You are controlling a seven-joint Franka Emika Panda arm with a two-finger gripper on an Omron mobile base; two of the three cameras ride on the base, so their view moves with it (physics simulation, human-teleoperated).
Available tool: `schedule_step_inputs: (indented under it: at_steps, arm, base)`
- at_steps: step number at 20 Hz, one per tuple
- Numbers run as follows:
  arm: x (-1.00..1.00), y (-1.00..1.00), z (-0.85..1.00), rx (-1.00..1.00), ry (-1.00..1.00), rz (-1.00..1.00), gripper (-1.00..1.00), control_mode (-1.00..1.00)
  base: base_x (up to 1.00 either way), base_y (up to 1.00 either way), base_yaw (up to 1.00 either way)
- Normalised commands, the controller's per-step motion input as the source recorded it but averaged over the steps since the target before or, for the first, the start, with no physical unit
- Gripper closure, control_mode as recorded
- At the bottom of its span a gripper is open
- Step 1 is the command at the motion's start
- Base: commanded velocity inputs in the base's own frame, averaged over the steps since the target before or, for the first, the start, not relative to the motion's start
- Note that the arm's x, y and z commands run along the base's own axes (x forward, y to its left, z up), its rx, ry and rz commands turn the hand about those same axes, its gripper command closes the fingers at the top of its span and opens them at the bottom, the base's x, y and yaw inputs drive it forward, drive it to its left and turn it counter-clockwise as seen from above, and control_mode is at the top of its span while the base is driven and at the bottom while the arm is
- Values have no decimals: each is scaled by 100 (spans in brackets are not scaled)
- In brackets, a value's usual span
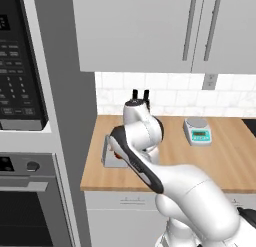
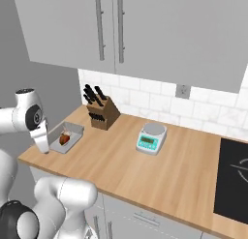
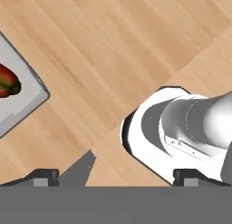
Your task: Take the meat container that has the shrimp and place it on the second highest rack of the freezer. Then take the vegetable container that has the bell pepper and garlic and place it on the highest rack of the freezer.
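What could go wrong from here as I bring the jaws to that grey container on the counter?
The gripper is open over bare wood, with the grey container off to one side, so a straight descent would probably miss it. The container sits close to the counter front edge; a sideways nudge might push it off. The knife block stands just behind it, so an overshoot could hit the block. The red item inside is visible, and this is the only grey container on the counter.
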Motion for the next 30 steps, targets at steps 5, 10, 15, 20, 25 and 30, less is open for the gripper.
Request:
schedule_step_inputs:
  at_steps: [5, 10, 15, 20, 25, 30]
  arm:
    - [28, -5, -10, 13, 0, 10, -100, -100]
    - [42, 0, -38, 12, 0, 0, -100, -100]
    - [52, 0, -9, 5, 0, 0, -100, -100]
    - [26, 15, -28, 2, 3, 0, -100, -100]
    - [29, 26, -33, 1, 9, 0, -100, -100]
    - [52, 2, -9, 0, 5, 0, -100, -100]
  base:
    - [0, 0, 0]
    - [0, 0, 0]
    - [0, 0, 0]
    - [0, 0, 0]
    - [0, 0, 0]
    - [0, 0, 0]
